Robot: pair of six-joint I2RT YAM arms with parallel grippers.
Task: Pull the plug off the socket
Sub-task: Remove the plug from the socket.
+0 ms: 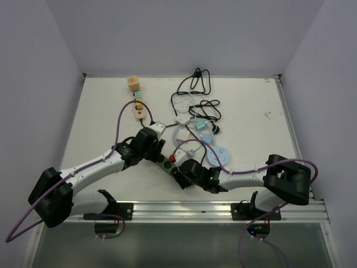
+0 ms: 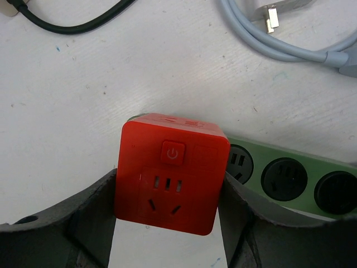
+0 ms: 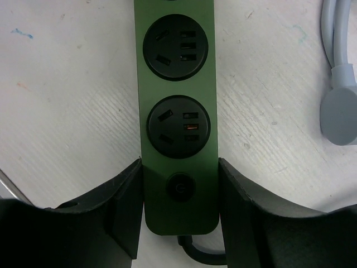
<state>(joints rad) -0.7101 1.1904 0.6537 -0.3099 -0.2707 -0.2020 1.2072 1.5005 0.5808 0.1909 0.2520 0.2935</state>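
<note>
The red cube plug [image 2: 170, 173], with a power button and socket holes on its face, sits over the end of the green socket strip [image 2: 290, 173]. My left gripper [image 2: 167, 206] is shut on the plug, one finger pressing each side. Whether its pins are still in the strip is hidden. My right gripper [image 3: 178, 206] is shut on the green strip [image 3: 177, 84] at its switch end, where the black cord leaves. From above, both grippers meet at the strip [image 1: 165, 165] in the table's near middle, with the red plug [image 1: 173, 158] hidden in the left one.
Loose cables lie just beyond the strip: pale blue ones [image 1: 192, 131], black ones [image 1: 198, 84] and a white USB lead [image 2: 273, 14]. A white strip with coloured plugs [image 1: 138, 109] and a tan block [image 1: 133, 84] stand at the back left. Walls enclose the table.
</note>
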